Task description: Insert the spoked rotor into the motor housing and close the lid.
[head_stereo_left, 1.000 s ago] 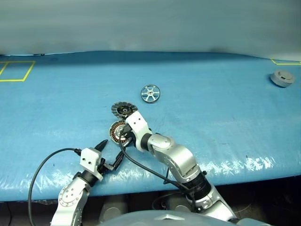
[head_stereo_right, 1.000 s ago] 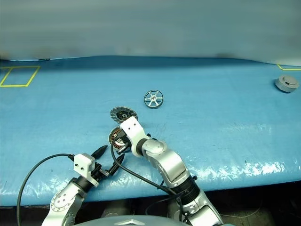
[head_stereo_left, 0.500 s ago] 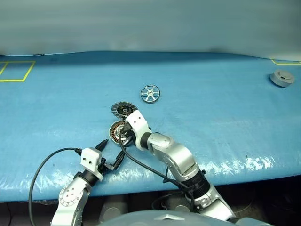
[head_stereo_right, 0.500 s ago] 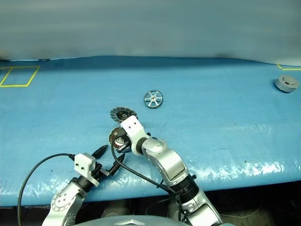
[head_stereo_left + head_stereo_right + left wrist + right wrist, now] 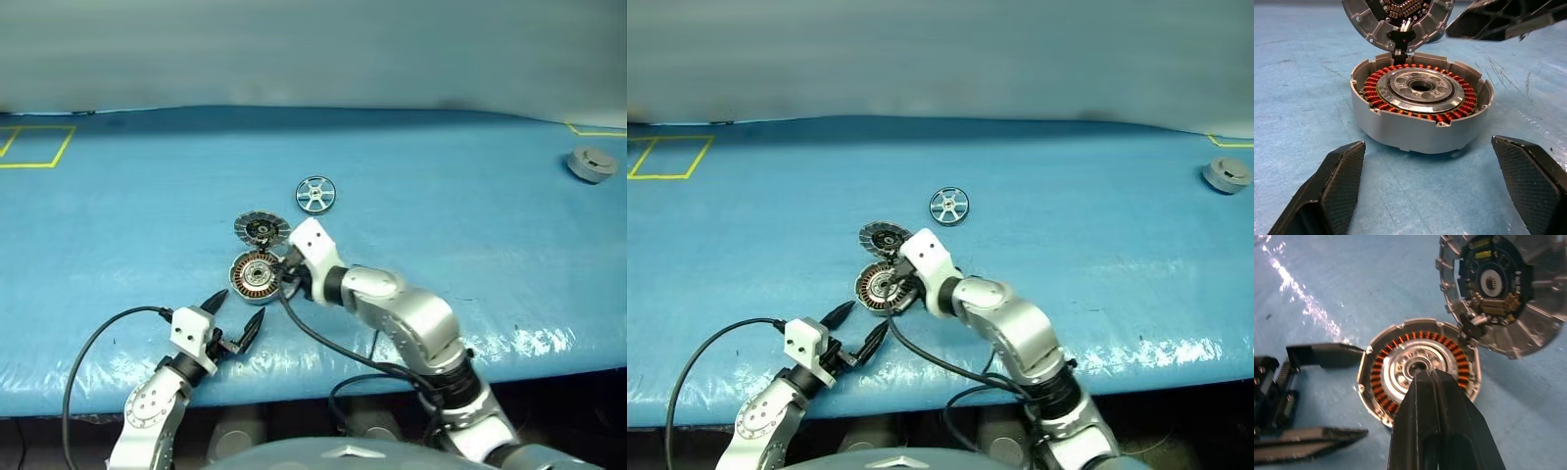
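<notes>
While the motor housing (image 5: 257,276) sits uncovered, lid (image 5: 261,229) touching behind, spoked rotor (image 5: 314,194) apart, left jaws spread, right jaws pressed together.

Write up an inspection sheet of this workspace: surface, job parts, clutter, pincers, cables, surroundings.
Surface: blue table cover, glossy at the near edge.
Job's things: motor housing open, copper windings showing, nothing seated in it; lid lies open just behind it, joined at the rim, segmented face up; spoked rotor flat on the cover farther back, apart from both.
Clutter: small grey round part at the far right.
Pincers: left pincer open, in front of the housing, holding nothing; right pincer shut, empty, above the housing.
Cables: black cable looping to the left wrist; another under the right forearm.
Surroundings: yellow tape outlines at the far corners.
</notes>
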Controlling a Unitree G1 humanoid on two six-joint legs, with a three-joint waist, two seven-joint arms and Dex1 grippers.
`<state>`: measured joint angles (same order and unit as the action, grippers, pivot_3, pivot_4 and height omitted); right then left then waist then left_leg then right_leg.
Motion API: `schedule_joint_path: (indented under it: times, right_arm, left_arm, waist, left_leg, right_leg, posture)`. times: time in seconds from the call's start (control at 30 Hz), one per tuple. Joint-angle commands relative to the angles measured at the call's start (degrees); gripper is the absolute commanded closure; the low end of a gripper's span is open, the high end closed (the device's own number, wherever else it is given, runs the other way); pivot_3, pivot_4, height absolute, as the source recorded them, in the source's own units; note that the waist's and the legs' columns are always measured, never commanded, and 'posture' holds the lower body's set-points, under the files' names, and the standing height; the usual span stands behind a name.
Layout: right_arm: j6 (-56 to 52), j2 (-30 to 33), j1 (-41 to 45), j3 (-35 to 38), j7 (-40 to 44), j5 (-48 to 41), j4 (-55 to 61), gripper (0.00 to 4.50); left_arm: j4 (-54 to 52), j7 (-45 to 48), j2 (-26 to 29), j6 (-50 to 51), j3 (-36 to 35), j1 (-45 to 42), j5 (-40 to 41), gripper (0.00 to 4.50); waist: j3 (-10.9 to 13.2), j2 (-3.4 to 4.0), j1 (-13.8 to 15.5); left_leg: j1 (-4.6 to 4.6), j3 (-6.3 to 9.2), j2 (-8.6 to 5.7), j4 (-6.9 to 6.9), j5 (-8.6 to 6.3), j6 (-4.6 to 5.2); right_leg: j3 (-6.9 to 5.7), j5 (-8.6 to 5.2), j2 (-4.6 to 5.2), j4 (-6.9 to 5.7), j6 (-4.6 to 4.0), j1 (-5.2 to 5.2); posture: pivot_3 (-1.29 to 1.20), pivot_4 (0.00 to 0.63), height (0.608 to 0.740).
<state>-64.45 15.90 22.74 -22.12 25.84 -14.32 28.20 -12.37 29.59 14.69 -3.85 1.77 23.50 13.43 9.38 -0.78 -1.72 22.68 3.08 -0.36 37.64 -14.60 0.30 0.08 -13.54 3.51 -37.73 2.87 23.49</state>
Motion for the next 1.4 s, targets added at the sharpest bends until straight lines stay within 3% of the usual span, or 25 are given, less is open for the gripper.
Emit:
schedule_joint_path:
  times: [0.03,0.1,0.2,0.43,0.73,0.87,1.13,1.4]
  right_arm:
    - [1.6,10.11,4.33,-0.8,5.19,1.5,-1.08,4.46]
    - [4.25,13.23,7.61,0.02,5.27,3.42,-6.82,4.46]
    - [10.21,14.05,13.05,0.12,4.56,6.82,-16.4,3.87]
    - [20.61,10.46,22.43,-2.53,5.11,13.7,-33.18,1.59]
    - [30.4,0.58,32.16,-1.24,4.29,17.1,-52.94,1.59]
    - [32.72,-2.2,34.26,-0.77,3.44,18.68,-58.32,0.71]
    - [34.74,-7.77,36.26,4.6,-4.4,19.54,-67.33,0.71]
    - [33.41,-11.59,34.65,8.07,-8.5,19.45,-67.73,0.71]
  left_arm:
    - [-2.41,-0.19,0.38,-0.14,0.19,0.08,-0.15,0.0]
    - [-2.34,-0.12,0.57,-0.04,0.27,-0.03,-0.13,0.0]
    - [-2.23,0.02,0.66,0.02,0.35,-0.28,-0.06,0.0]
    - [-2.03,0.11,0.86,-0.15,0.59,-0.77,-0.12,0.0]
    - [-2.29,-0.38,0.73,-0.27,1.01,-0.82,-0.36,0.0]
    - [-2.65,-0.81,0.64,-0.28,1.27,-0.62,-0.44,0.0]
    - [-3.61,-2.09,0.21,0.05,1.71,-0.07,-0.53,0.0]
    - [-3.91,-2.47,0.22,0.36,1.85,0.04,-0.3,0.0]
  waist:
    - [0.03,0.03,0.01]
    - [0.03,0.03,-0.1]
    - [0.05,0.06,-0.42]
    - [0.06,0.05,-0.21]
    - [0.09,0.11,-0.31]
    - [0.1,0.13,-0.12]
    - [0.14,0.18,-0.35]
    - [0.16,0.23,-0.39]
  left_leg:
    - [0.03,-0.04,-0.05,0.01,0.0,0.0]
    - [0.03,-0.09,-0.05,0.01,0.0,0.0]
    - [0.01,-0.17,0.03,0.0,0.0,0.0]
    - [0.08,-0.18,0.02,-0.07,-0.01,0.02]
    - [0.07,-0.19,0.0,-0.07,-0.02,0.04]
    - [0.09,-0.19,-0.04,-0.07,-0.02,0.04]
    - [0.08,-0.21,-0.03,-0.08,-0.02,0.04]
    - [0.08,-0.24,-0.03,-0.12,-0.02,0.04]
  right_leg:
    - [0.0,0.01,0.0,-0.02,-0.02,-0.07]
    - [-0.01,0.09,-0.02,-0.05,0.07,-0.04]
    - [-0.02,0.13,-0.08,-0.09,0.14,0.01]
    - [0.01,0.25,-0.1,-0.05,0.11,0.03]
    - [0.02,0.28,-0.07,-0.09,0.14,0.07]
    - [0.04,0.3,-0.02,-0.08,0.16,0.06]
    - [0.08,0.31,-0.05,-0.12,0.16,0.11]
    - [0.13,0.31,-0.05,-0.13,0.17,0.14]
  posture:
    - [0.0,0.15,0.74]
    - [0.0,0.15,0.74]
    - [0.0,0.15,0.74]
    - [0.0,0.15,0.74]
    - [0.0,0.15,0.74]
    - [0.0,0.15,0.74]
    - [0.0,0.15,0.74]
    - [0.0,0.15,0.74]
